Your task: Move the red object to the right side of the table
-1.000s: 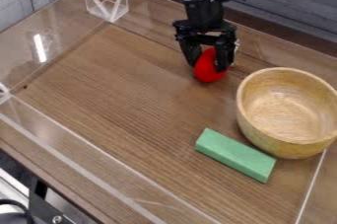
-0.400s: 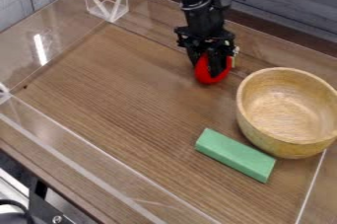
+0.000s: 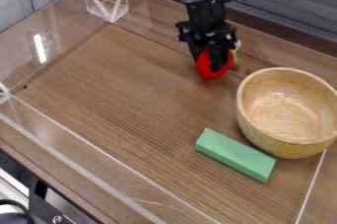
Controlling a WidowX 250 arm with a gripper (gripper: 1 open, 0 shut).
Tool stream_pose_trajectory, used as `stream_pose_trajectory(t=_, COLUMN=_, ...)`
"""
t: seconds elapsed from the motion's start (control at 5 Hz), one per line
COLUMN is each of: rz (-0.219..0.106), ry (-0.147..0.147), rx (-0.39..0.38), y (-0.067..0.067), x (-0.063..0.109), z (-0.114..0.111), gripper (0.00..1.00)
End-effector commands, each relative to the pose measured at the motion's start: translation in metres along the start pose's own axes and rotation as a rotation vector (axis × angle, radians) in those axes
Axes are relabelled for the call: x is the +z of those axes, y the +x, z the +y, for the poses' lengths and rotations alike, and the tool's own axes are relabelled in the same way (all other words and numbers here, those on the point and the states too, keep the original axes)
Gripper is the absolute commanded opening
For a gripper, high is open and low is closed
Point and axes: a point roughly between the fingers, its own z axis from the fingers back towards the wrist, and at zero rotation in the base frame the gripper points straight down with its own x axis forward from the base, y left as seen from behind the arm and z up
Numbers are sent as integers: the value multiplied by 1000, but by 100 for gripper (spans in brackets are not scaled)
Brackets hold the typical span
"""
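Grasp step judged in hand. Jaws seen clamped on red toy fruit (image 3: 211,66), lifted slightly off surface (image 3: 118,90) beside wooden bowl (image 3: 287,110). Further lift, then rightward carry called for next.

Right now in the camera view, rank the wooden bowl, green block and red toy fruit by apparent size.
1. Wooden bowl, clearly largest.
2. Green block.
3. Red toy fruit, smallest, though the gripper partly hides it.
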Motion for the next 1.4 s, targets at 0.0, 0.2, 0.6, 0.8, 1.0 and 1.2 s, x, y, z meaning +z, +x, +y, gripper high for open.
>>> stream_pose_trajectory(t=0.0, rz=-101, ry=35, rx=-2, y=13, x=33, z=1, gripper=100)
stream_pose_trajectory(t=0.2, rz=-106, ry=37, rx=27, y=12, x=33, z=6, gripper=100)
stream_pose_trajectory(t=0.6, rz=-125, ry=38, rx=47, y=6, x=25, z=13, gripper=100)
stream_pose_trajectory(t=0.8, rz=-161, ry=49, rx=134, y=7, x=40, z=9, gripper=100)
stream_pose_trajectory(t=1.0, rz=-198, ry=59, rx=216, y=7, x=55, z=4, gripper=100)
stream_pose_trajectory(t=1.2, rz=-196, ry=59, rx=187, y=8, x=58, z=0, gripper=100)
